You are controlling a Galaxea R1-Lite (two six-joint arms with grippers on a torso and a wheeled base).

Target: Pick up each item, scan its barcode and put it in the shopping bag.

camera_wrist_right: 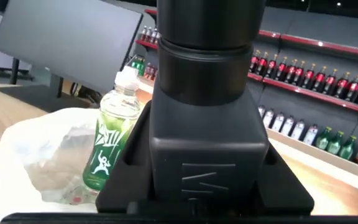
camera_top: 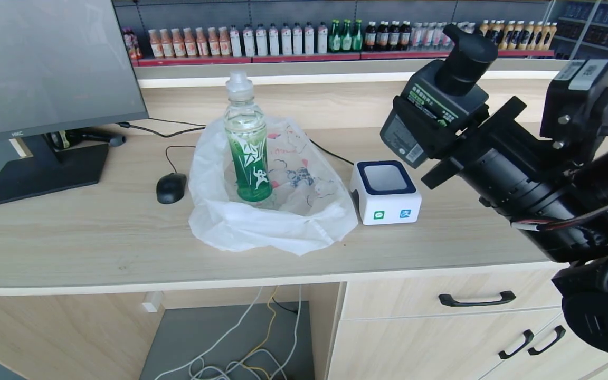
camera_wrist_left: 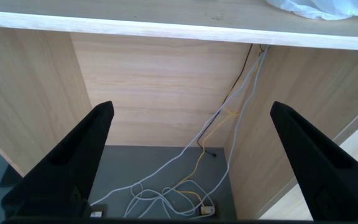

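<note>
My head camera looks forward and down across the surface (camera_top: 72, 237) from some way back. My left wrist camera sits low, facing under it toward the cables (camera_wrist_left: 166, 198). My right wrist camera hugs the black bottle (camera_wrist_right: 204, 124); like the head view, it catches the green bottle (camera_wrist_right: 107, 149) and shopping bag (camera_wrist_right: 23, 149).

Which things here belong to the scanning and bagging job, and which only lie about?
Job: black bottle in the right tool; scanner; bag; green bottle standing in the bag.
Lying about: monitor; mouse; shelf bottles; floor cables.
</note>
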